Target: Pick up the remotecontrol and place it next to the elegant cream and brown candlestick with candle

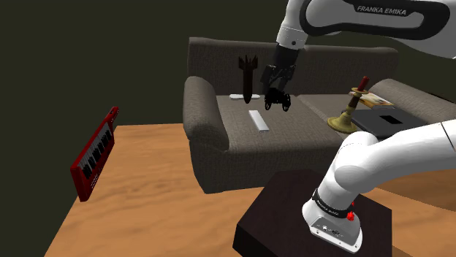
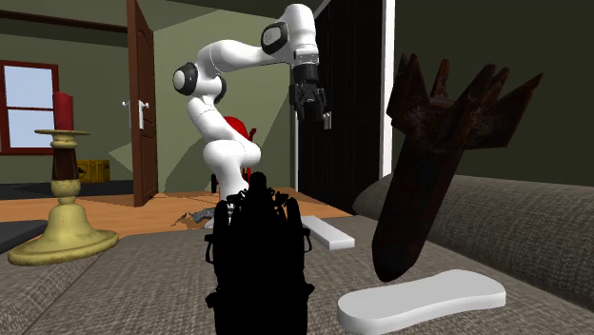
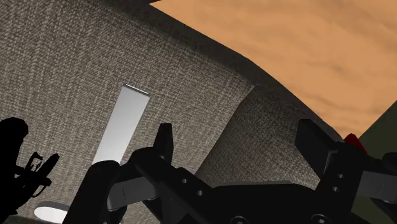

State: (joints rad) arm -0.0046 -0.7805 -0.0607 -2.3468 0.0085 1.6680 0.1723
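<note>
Grey sofa (image 1: 219, 146); remote (image 1: 259, 120) mid-seat, bare fabric round it. Shoulder view: candlestick (image 1: 349, 117) at its three o'clock, tool (image 1: 278, 101) at one o'clock, wide, empty. Wood floor (image 1: 146, 190) past front edge.

1 remote (image 1: 259, 120), 1 candlestick (image 1: 343, 120), 1 red keyboard (image 1: 95, 152), 1 sofa (image 1: 208, 117).

Front edge of the grey fabric sofa (image 1: 292, 137) lies bare, open lane! Further back on the seat, a dark rusty finned bomb shape (image 1: 248, 77) and a black spiky lump (image 2: 259, 262) stand guard; the cream-brown candlestick (image 1: 345, 120) sits just beside a black flat slab (image 1: 387, 120).
</note>
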